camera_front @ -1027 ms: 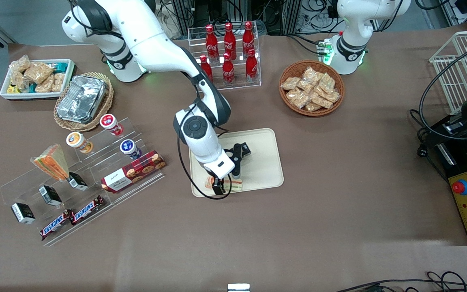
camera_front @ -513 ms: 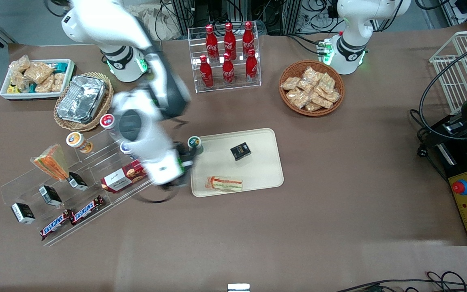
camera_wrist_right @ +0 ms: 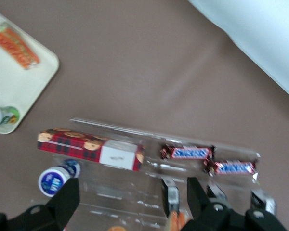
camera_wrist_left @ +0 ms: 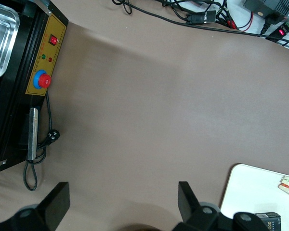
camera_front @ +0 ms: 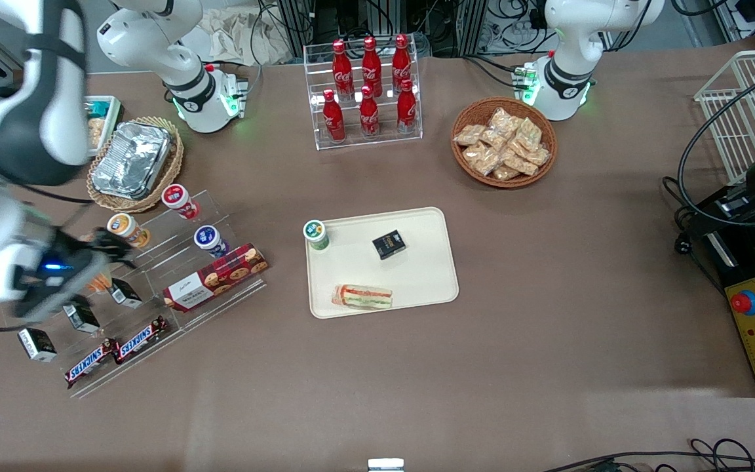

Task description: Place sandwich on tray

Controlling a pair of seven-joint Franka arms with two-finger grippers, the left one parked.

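Fingers (camera_wrist_right: 70, 197) of the gripper (camera_front: 99, 246) are spread apart, gripping nothing, hovering over the clear display stand (camera_front: 154, 288). Sandwich (camera_front: 362, 296) is lying flat on the tray (camera_front: 426, 275), so placement looks done.

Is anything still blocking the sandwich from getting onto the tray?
No, nothing is in its way: the sandwich already lies flat on the tray, near the edge closest to the front camera. The gripper is open and empty, over the clear display stand toward the working arm's end of the table.
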